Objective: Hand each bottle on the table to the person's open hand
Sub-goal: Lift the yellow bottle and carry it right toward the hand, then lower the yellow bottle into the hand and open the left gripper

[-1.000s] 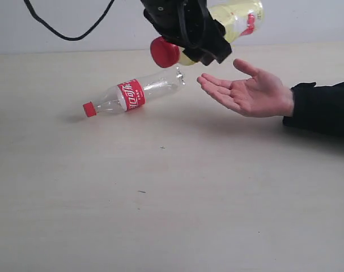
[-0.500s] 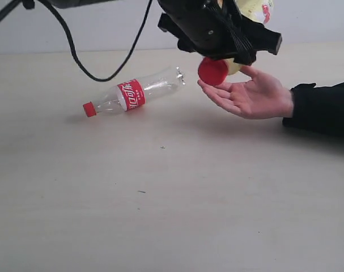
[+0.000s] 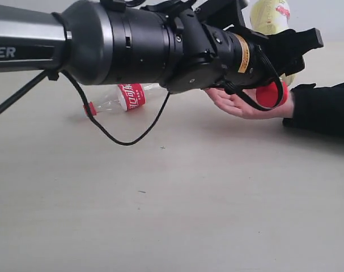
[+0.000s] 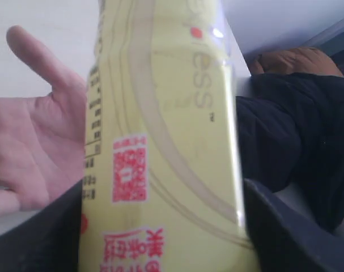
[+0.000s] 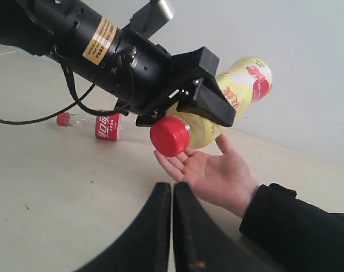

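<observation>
My left gripper (image 3: 276, 54) is shut on the yellow bottle (image 3: 269, 16), which tilts with its red cap (image 3: 272, 94) down, just above the palm of the person's open hand (image 3: 235, 105). In the left wrist view the yellow bottle (image 4: 160, 141) fills the gap between my fingers (image 4: 38, 241), and the hand (image 4: 30, 147) lies behind it. A clear bottle with a red label (image 3: 130, 96) lies on its side on the table (image 3: 160, 215), partly hidden behind my left arm. My right gripper (image 5: 172, 195) is shut and empty, hovering short of the hand (image 5: 217, 170).
The person's dark sleeve (image 3: 325, 107) rests on the table's right side. My left arm (image 3: 132, 42) spans the upper part of the exterior view, and its black cable (image 3: 123, 139) hangs in a loop above the tabletop.
My left arm has swung right and down with the yellow bottle, bringing the red cap from above the clear bottle to over the person's palm. The right gripper has stayed shut.
</observation>
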You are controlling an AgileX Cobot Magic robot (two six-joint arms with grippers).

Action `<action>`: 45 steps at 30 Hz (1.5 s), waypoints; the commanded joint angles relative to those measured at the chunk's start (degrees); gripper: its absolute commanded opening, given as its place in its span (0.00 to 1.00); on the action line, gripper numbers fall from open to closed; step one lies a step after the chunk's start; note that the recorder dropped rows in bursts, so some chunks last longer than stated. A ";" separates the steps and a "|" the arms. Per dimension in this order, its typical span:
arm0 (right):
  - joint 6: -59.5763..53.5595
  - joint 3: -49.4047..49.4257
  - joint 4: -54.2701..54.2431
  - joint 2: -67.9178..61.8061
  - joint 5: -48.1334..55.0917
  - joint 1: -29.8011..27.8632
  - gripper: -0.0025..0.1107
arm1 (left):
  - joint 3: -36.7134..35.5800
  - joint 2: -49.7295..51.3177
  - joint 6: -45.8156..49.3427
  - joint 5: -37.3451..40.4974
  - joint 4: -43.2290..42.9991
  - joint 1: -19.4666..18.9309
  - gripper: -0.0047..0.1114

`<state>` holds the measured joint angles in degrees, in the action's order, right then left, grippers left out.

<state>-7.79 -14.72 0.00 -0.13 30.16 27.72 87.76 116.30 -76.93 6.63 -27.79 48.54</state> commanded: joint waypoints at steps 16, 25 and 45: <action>0.32 0.33 0.00 0.13 -0.80 0.22 0.04 | 3.21 1.02 -2.19 11.93 -27.32 -0.18 0.04; 0.32 0.33 0.00 0.13 -0.80 0.22 0.04 | 11.49 -1.72 50.97 21.38 -8.55 -2.18 0.04; 0.32 0.33 0.00 0.13 -0.80 0.22 0.04 | 18.39 -1.72 162.99 40.56 32.22 -11.43 0.04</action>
<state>-7.65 -14.72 0.00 -0.13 30.16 27.72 105.46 115.26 77.56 44.84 3.72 37.49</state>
